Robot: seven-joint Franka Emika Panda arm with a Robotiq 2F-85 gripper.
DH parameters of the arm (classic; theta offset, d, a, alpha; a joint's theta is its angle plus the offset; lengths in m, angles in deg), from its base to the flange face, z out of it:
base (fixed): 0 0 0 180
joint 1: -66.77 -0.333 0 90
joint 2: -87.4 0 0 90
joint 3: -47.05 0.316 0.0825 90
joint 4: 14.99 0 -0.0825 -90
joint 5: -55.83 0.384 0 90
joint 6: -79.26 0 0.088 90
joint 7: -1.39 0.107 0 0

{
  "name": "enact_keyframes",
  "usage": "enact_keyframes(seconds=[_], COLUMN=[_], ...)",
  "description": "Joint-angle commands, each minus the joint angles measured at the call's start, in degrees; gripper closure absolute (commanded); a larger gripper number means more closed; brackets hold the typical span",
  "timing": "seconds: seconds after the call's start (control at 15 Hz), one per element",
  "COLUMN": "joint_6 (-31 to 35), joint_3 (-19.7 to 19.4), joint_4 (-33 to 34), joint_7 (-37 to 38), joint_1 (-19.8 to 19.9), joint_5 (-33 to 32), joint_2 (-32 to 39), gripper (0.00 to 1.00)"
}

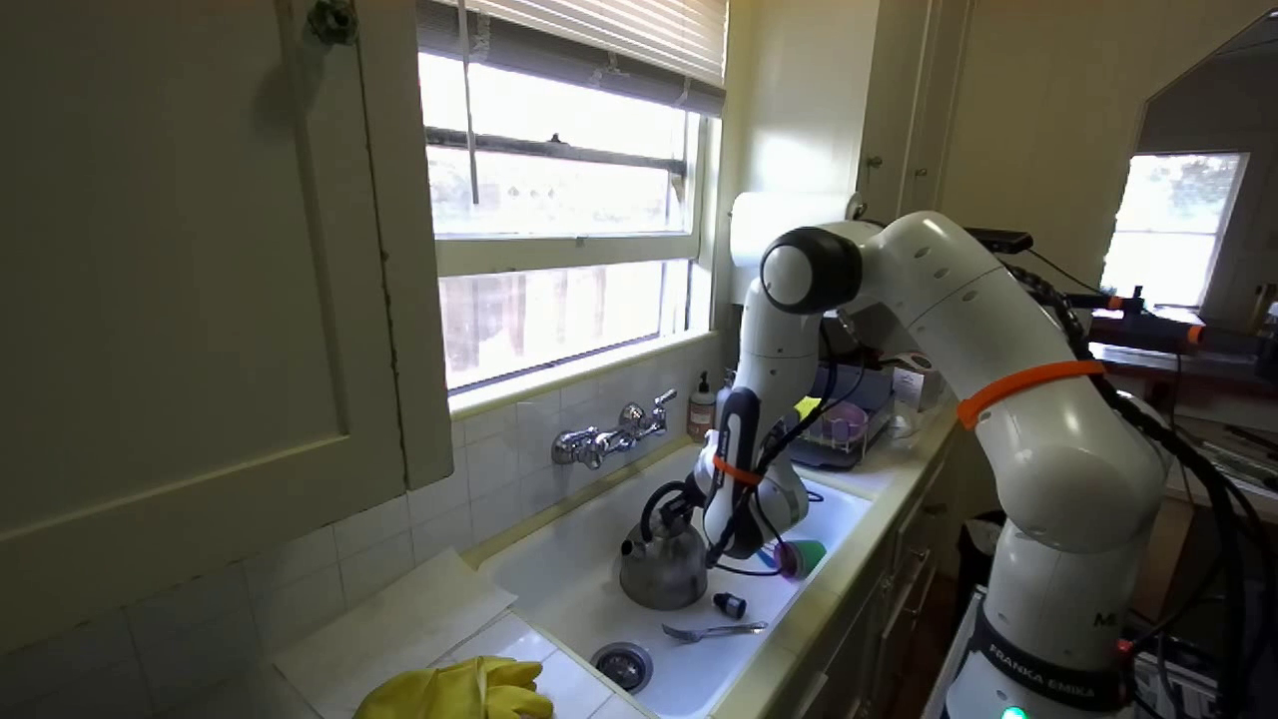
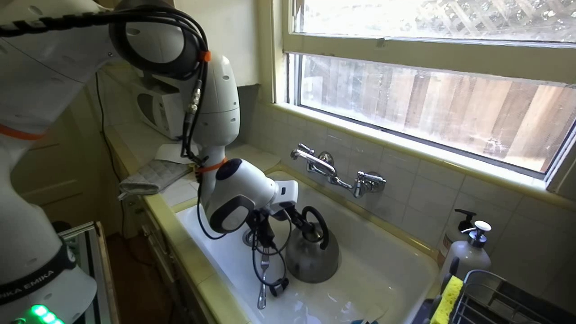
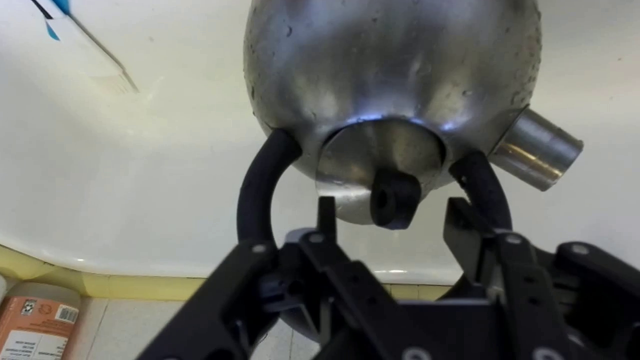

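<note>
The kettle point(image 1: 663, 581) stands upright in the sink point(image 1: 544, 571), between the wall-side edge and the front edge. The flat base presumably gives stable support and holds the lid point(image 3: 380, 150) uppermost. The spout point(image 3: 537, 149) faces the end of the sink that contains the drain point(image 1: 621, 667); any drips would likely fall on that side. The handle point(image 3: 256, 200) arches over the lid. Because of this arch, the knob point(image 3: 397, 200) is probably best reached from the side, which would explain the slanted attitude of the claw point(image 3: 391, 210).

Claw condition: the fingers point(image 3: 462, 230) are parted partway, and the gap appears wider than the knob. Nothing is clamped. The knob lies between and just beyond the fingertips in the wrist view, with no visible contact. One finger overlaps the handle there; whether they touch cannot be determined.

Adjacent items: the fork point(image 1: 714, 631) lies flat near the front edge. A small dark item point(image 1: 730, 605) rests between the fork and the kettle.
</note>
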Motion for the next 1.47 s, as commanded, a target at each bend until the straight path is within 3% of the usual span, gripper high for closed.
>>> enact_keyframes(seconds=[0.0,0.07,0.2,0.27,0.67,0.73,0.87,1.27,1.4], joint_6=[0.3,0.2,-0.1,-0.3,-0.1,-0.2,-0.3,-0.6,-0.7], joint_3=[-0.1,-0.1,-0.1,0.0,0.2,0.2,0.1,-0.2,-0.3], joint_4=[1.2,1.3,1.5,1.6,1.7,1.7,2.1,3.5,3.8], joint_7=[-0.2,-0.2,-0.2,-0.1,0.0,0.0,0.1,0.0,0.0], joint_1=[0.0,0.0,0.0,0.1,0.2,0.3,0.4,0.3,0.4], joint_5=[-1.0,-1.0,-1.0,-1.2,-1.4,-1.4,-1.2,-0.9,-0.9], joint_2=[1.5,1.6,1.7,1.8,1.5,1.4,1.6,2.5,2.6], gripper=[0.70,0.70,0.98,1.00,1.00,0.87,0.84,1.00,1.00])
